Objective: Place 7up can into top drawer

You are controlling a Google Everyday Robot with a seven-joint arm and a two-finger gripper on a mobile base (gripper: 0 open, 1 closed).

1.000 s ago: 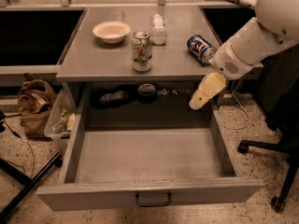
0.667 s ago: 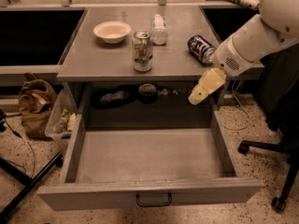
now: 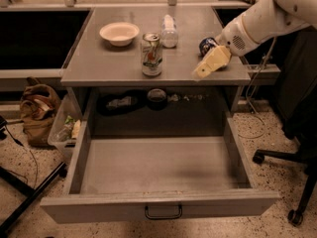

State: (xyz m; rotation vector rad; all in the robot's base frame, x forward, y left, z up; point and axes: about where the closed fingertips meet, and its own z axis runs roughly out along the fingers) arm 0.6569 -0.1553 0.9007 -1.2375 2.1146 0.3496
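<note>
The 7up can [image 3: 151, 54] stands upright near the front edge of the grey table [image 3: 99, 63], in its middle. The top drawer [image 3: 158, 167] is pulled wide open below the table; its inside is bare but for a few things at the dark back, and a dark loop handle [image 3: 163, 212] sits on its front panel. My gripper [image 3: 205, 69] hangs over the table's front right part, to the right of the can and apart from it. It holds nothing that I can see.
A white bowl [image 3: 119, 33] and a clear plastic bottle [image 3: 169, 31] stand behind the can. A dark blue can [image 3: 207, 45] lies behind my gripper. A brown bag [image 3: 38, 110] and a bin are left of the table; an office chair base [image 3: 292, 182] is at the right.
My gripper has risen from in front of the open drawer's back right to over the table's front right part, moving toward the can.
</note>
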